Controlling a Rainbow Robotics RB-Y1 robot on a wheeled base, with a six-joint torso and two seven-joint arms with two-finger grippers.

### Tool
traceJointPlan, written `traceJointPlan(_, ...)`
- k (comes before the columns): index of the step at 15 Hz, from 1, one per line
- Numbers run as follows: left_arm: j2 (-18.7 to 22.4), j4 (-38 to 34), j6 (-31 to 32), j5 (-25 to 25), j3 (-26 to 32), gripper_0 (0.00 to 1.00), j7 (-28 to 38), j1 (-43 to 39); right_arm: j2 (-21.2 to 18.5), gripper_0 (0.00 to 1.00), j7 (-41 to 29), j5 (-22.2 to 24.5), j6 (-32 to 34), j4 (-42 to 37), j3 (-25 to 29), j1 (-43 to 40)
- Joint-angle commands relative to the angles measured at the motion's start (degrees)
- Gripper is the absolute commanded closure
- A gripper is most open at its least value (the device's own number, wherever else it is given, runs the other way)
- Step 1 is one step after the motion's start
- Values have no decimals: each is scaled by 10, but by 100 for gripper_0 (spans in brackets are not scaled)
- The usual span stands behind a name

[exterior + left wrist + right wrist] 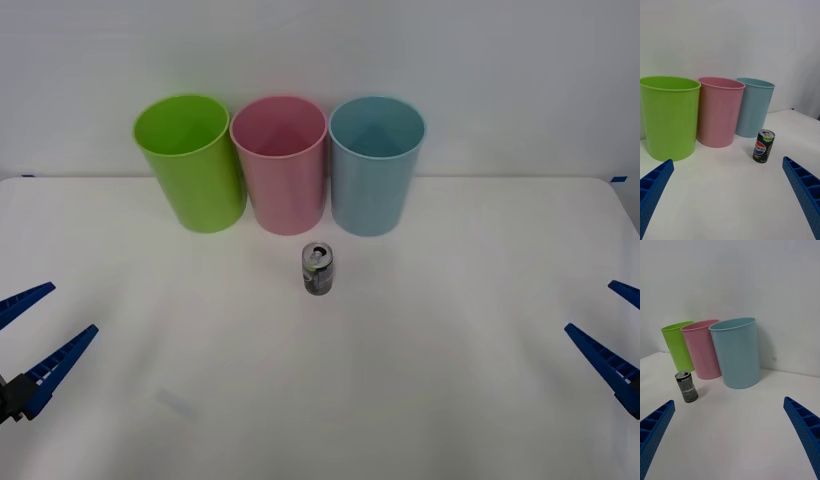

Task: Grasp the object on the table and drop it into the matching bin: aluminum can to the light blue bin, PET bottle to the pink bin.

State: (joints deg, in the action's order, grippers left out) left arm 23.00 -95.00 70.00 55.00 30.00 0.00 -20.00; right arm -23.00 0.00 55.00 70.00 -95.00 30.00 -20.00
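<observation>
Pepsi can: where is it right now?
In the front view the Pepsi can stands upright mid-table, just in front of the gap between the pink bin and light blue bin.

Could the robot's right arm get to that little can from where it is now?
Probably yes: the right gripper is open, and only bare table lies between it and the can.

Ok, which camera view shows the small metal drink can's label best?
The left wrist view: the small black metal drink can stands upright with its round logo facing the camera. The right wrist view shows the can from its grey printed side. The front view looks down on the can, mostly its pull-tab top.
</observation>
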Motion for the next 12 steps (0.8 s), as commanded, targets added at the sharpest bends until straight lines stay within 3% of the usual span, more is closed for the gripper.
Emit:
traceJointPlan(1,0,0,0,0,0,0,0,0,0,0,0,0,0,0,0,0)
traceJointPlan(4,0,0,0,0,0,0,0,0,21,0,1,-3,1,1,-4,3)
traceJointPlan(12,0,0,0,0,0,0,0,0,17,0,7,-6,-24,-21,-64,-3)
